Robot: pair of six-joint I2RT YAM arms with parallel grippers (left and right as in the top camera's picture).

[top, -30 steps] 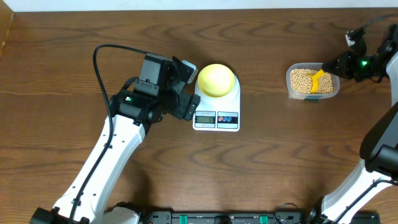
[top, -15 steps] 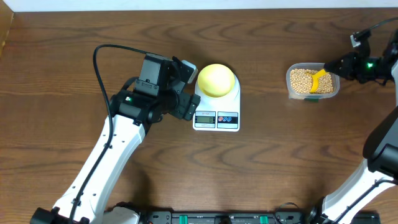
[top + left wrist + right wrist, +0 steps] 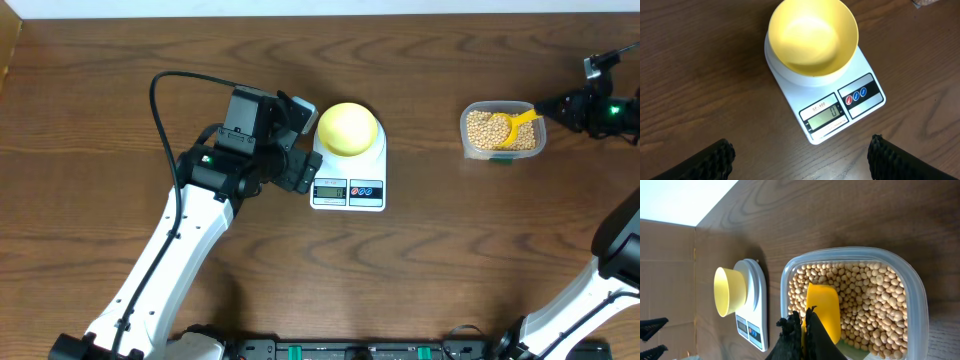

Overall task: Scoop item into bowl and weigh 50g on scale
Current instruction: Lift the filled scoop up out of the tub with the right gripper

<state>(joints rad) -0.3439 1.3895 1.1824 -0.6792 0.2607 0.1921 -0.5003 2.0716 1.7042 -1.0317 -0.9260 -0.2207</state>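
Tan beans (image 3: 485, 130) (image 3: 867, 305) fill a clear plastic tub (image 3: 470, 148) (image 3: 917, 295) at the right. A yellow scoop (image 3: 515, 123) (image 3: 822, 310) rests over the beans, and my right gripper (image 3: 553, 108) (image 3: 805, 325) is shut on its handle. From the right wrist, the scoop's face looks plain yellow. The pale yellow bowl (image 3: 347, 128) (image 3: 812, 35) (image 3: 730, 291) stands empty on the white scale (image 3: 348, 192) (image 3: 860, 107) (image 3: 754, 325), whose display reads zero. My left gripper (image 3: 300, 145) (image 3: 800, 155) hovers open just left of the scale, with nothing between its fingers.
Brown wooden tabletop (image 3: 450, 260) all round. The left arm (image 3: 170, 250) stretches from the front edge toward the scale. A cardboard wall (image 3: 665, 270) stands beyond the table's left side.
My right gripper has drawn back to the right, and the scoop has swung flatter over the beans. The left arm, bowl and scale have not moved.
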